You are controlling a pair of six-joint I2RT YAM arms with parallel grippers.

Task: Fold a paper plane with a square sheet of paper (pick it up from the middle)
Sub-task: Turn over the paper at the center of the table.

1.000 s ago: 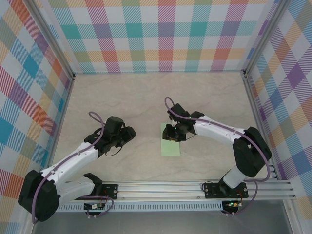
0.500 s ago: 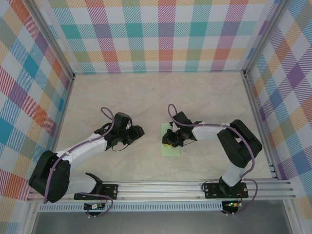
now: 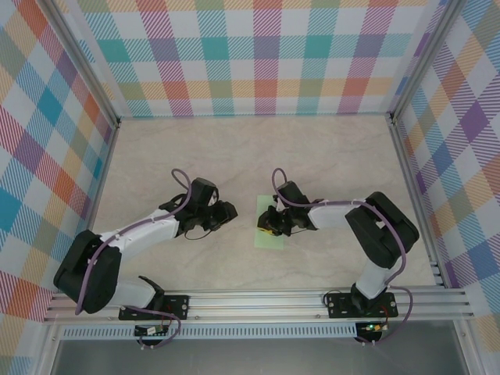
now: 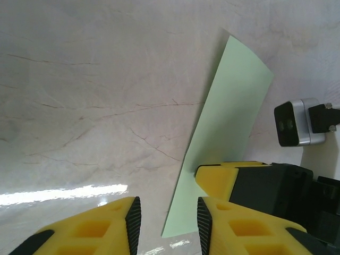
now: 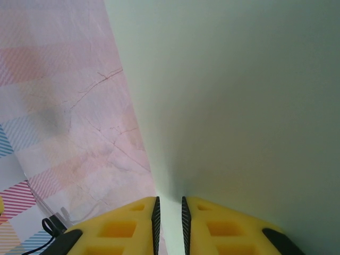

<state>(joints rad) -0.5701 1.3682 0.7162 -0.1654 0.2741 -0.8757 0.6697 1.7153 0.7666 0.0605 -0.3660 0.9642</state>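
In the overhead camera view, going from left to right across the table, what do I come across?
left arm's elbow → left gripper → square sheet of paper → right arm's elbow

You have a pale beige, marble-veined tabletop (image 3: 234, 156) as the working surface. Directly on it lies one thin pale green paper sheet (image 3: 270, 241), a narrow strip just right of the left pincer (image 3: 228, 212), its upper part beneath the right pincer (image 3: 268, 226).
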